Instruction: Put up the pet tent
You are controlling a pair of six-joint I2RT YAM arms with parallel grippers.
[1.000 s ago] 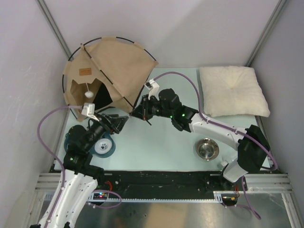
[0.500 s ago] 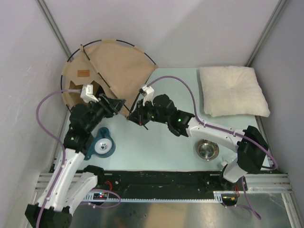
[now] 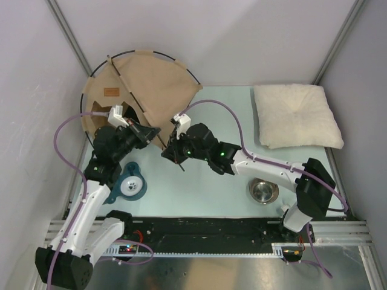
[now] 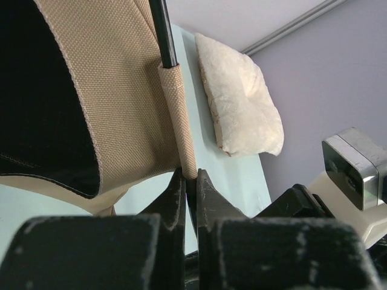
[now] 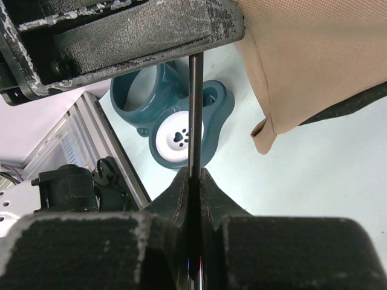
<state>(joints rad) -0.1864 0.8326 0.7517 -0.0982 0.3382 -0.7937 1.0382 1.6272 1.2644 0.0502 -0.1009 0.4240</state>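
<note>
Left pincer [image 4: 188, 178] is pressed together on the lower end of the tan sleeve [image 4: 177, 115] at the edge of the tent [image 3: 148, 81]; judged to be steadying the sleeve mouth. Right pincer [image 5: 195, 179] pinches the thin black pole [image 5: 195, 109], which runs straight ahead of its tips toward the left pincer; judged ready for seating. The tent lies just beyond both pincers, apparently not yet fully erected; a pet dish [image 5: 181, 136] sits on the table [image 3: 205, 187] beside the left arm.
</note>
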